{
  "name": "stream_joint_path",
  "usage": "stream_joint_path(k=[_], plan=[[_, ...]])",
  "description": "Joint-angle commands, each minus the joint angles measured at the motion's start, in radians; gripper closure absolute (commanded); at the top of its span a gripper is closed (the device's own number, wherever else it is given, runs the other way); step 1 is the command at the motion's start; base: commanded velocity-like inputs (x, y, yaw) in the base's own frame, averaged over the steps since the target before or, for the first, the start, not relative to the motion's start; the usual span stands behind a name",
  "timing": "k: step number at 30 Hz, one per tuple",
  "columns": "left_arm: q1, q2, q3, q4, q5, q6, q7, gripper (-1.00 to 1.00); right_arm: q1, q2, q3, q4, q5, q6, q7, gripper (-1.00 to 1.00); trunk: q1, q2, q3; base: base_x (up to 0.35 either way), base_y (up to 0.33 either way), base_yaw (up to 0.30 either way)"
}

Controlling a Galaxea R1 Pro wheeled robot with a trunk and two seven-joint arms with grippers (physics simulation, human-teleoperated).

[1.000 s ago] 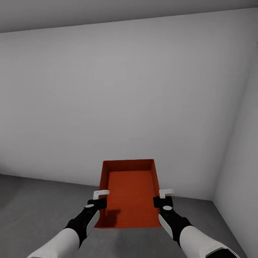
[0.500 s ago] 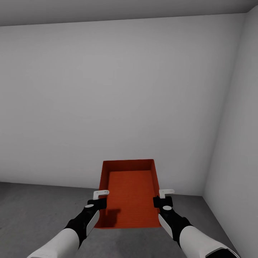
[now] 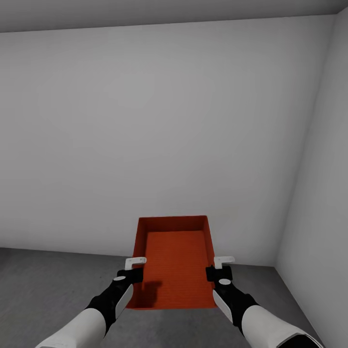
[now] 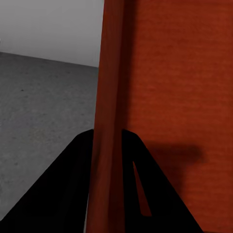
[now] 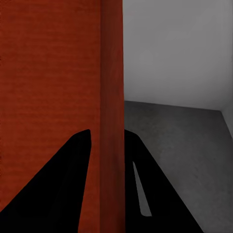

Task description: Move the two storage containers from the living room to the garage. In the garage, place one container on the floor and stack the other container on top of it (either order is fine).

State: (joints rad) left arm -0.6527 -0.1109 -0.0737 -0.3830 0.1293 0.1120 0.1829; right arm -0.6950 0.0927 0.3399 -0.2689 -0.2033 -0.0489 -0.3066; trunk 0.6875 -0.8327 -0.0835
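Evidently light and stiff, the orange-red, thin-walled open storage container (image 3: 176, 263) hangs level above the dark grey concrete floor (image 3: 43, 285). The left gripper (image 3: 134, 268) and right gripper (image 3: 220, 267) each pinch a long side wall, probably the best hold, though thin rims might slip.

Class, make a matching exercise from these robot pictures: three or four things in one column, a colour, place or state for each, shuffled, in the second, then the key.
Things
1. orange-red rectangular topless storage container
2. speckled concrete floor
3. plain wall
4. left gripper

Descriptions
A. pale grey, facing the robot
B. shut on the bin's left wall
C. held between both grippers
D. dark grey, below the bin

Pairs: 1-C, 2-D, 3-A, 4-B
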Motion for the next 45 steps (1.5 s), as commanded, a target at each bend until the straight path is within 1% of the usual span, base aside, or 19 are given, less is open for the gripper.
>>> stream_joint_path(k=[1,20,26,27,35,45], plan=[[0.0,0.001,-0.002,-0.001,0.004,0.006,0.013,1.0,-0.001,0.0,0.002,-0.005,-0.005,-0.003,0.001,1.0,0.0,-0.001,-0.002,0.0,0.0,0.0],[0.0,0.0,-0.006,-0.001,0.01,0.006,0.016,1.0,-0.001,0.001,0.003,-0.007,-0.004,0.0,-0.001,1.0,0.0,-0.001,-0.002,0.003,0.0,0.0],[-0.001,0.0,-0.009,-0.001,0.012,0.007,0.016,1.0,-0.001,0.001,0.0,-0.006,-0.002,0.0,0.0,1.0,0.0,-0.001,-0.002,0.23,0.0,0.0],[-0.001,0.0,0.006,-0.001,0.006,0.008,0.016,1.0,-0.001,0.001,-0.064,-0.01,0.045,0.0,0.011,1.0,0.0,-0.001,-0.002,0.305,0.0,0.0],[0.0,0.001,0.006,-0.001,0.005,0.006,0.017,1.0,-0.001,0.001,-0.064,-0.01,0.045,-0.001,0.011,1.0,0.0,-0.001,-0.002,0.289,0.0,0.0],[0.0,0.002,0.006,-0.001,0.004,0.006,0.017,1.0,-0.001,0.001,-0.064,-0.009,0.043,-0.002,0.011,1.0,0.0,-0.001,-0.002,0.045,0.0,0.0]])
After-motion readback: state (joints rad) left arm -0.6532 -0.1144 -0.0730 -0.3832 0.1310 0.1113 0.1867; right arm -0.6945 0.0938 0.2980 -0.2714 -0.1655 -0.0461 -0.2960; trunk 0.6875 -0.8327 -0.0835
